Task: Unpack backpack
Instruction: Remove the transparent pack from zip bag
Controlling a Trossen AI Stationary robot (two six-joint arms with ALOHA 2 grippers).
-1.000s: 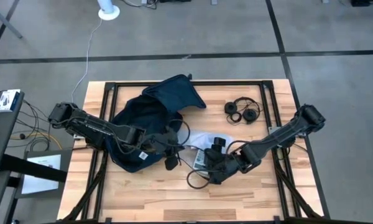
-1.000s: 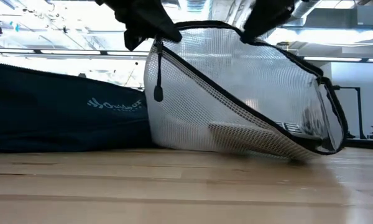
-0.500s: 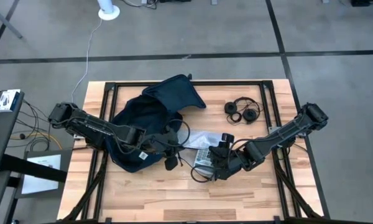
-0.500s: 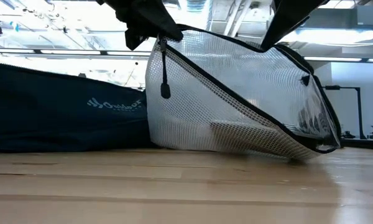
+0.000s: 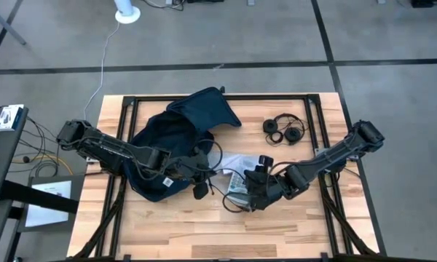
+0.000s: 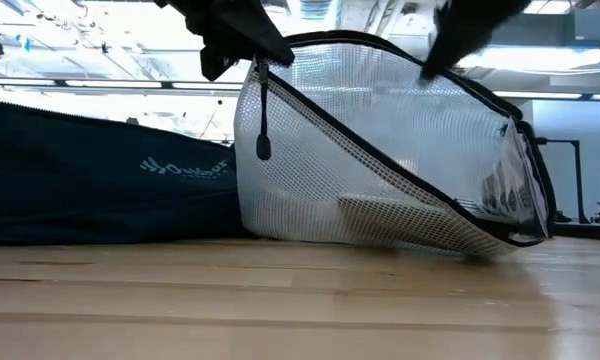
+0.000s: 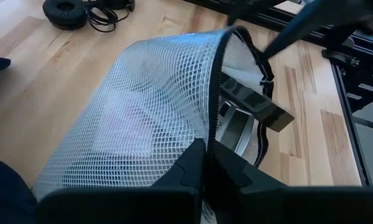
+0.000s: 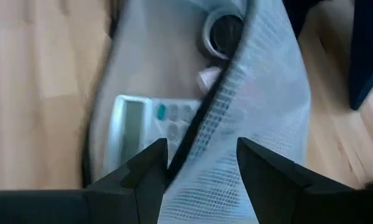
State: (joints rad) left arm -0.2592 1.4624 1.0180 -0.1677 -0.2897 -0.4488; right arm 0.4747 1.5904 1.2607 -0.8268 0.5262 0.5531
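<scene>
The left gripper (image 7: 205, 163) is clenched on the black zip edge of a clear mesh pouch (image 7: 150, 109), holding that end up off the table (image 5: 277, 229). The right gripper (image 8: 202, 163) has its fingers (image 8: 150, 167) spread to either side of the pouch's black-trimmed rim; whether they pinch it cannot be told. Between the two sets of jaws the pouch stands like a tent, its base on the wood. Inside it lie a grey calculator (image 8: 143, 124) and a small round dark item (image 8: 224, 30).

Behind the left jaws, touching the pouch, the backpack (image 5: 176, 138) lies flat, its long axis running from the table's near-left toward its far middle, with a flap folded out at the far end. Headphones (image 5: 284, 129) rest beyond the right jaws, near the far right edge. Bare wood lies open in front of both jaws, up to the near edge.
</scene>
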